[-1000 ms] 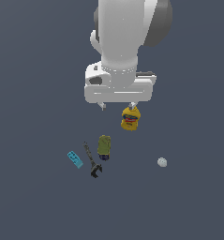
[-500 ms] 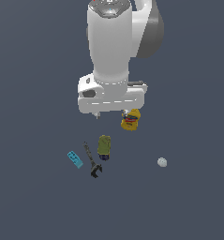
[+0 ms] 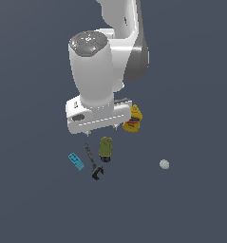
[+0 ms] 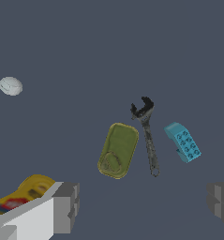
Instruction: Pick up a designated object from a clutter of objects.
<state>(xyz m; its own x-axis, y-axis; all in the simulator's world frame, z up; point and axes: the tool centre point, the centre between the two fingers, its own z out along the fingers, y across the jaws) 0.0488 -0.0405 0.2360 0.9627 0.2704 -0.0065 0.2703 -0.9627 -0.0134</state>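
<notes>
Cyan brick (image 4: 182, 141) untouched, at exterior view's left end of clutter, just beside wrench (image 4: 147, 134). Gripper (image 4: 141, 206) spread wide, empty, hanging above. Shifted leftward off mustard bottle (image 3: 133, 119) since a second ago. Can (image 3: 105, 147), ball (image 3: 164, 164) undisturbed. Approach phase, likely.

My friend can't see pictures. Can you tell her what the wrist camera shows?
An open pincer hangs above a dark floor, holding nothing. Below lie a blue toy brick, a dark wrench beside it, then a green can. A white ball sits far off, and a yellow bottle peeks in.
</notes>
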